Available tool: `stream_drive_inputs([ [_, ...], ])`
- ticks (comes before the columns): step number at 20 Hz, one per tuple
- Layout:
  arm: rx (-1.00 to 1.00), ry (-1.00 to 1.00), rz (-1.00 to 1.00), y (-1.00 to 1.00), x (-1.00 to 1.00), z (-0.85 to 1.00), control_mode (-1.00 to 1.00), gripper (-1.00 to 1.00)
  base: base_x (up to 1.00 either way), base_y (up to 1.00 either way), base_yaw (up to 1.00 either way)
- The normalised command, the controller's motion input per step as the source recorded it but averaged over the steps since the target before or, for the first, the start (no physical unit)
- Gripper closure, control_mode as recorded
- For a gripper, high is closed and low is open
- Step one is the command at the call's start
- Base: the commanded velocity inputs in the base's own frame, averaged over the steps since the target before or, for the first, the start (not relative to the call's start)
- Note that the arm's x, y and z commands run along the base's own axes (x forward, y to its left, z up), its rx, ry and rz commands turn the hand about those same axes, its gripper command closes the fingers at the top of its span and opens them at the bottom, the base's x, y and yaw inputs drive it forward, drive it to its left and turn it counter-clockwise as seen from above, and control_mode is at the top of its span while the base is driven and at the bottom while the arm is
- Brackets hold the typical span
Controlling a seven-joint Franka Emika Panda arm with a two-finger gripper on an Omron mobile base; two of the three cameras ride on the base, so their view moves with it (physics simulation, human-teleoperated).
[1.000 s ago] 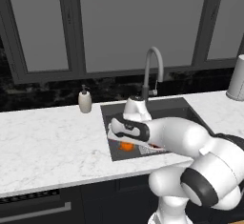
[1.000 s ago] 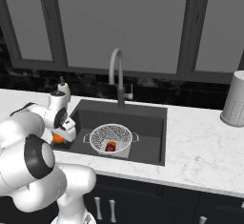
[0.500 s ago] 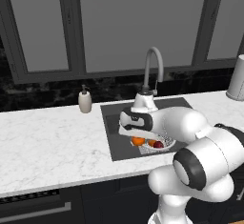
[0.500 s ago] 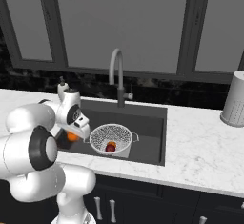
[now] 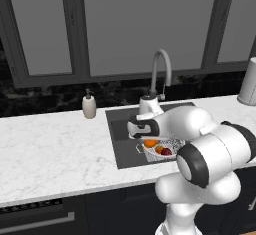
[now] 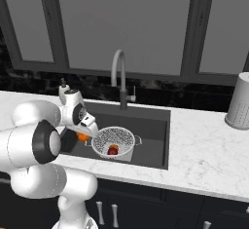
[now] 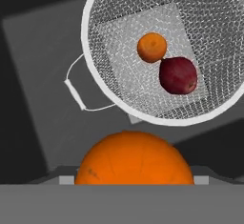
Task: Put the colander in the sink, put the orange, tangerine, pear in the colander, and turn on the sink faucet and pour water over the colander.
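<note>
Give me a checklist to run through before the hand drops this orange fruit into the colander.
1. Colander sits inside the sink: ok.
2. Pear already in the colander: ok.
3. One small orange fruit already in the colander beside the pear: ok.
4. Big orange fruit held in the hand: ok, it sits right at the hand in the hand view.
5. Held fruit over the colander's opening: not ok, in the hand view it lies outside the rim, near the wire handle.
6. Sink faucet off, no water running: ok.
</note>
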Motion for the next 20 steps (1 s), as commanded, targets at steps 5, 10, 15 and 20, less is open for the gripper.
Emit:
stream_drive_inputs([
  [5, 0.01, -0.11, 0.0, -0.51, 0.36, -0.22, -1.0, 1.0, 0.0, 0.0, 0.0],
  [10, -0.01, -0.13, 0.0, -0.07, 0.3, -0.26, -1.0, 1.0, 0.0, 0.0, 0.0],
  [15, -0.03, -0.06, 0.0, 0.0, 0.22, -0.37, -1.0, 1.0, 0.0, 0.0, 0.0],
  [20, 0.0, 0.0, 0.0, 0.0, 0.26, -0.25, -1.0, 1.0, 0.0, 0.0, 0.0],
])
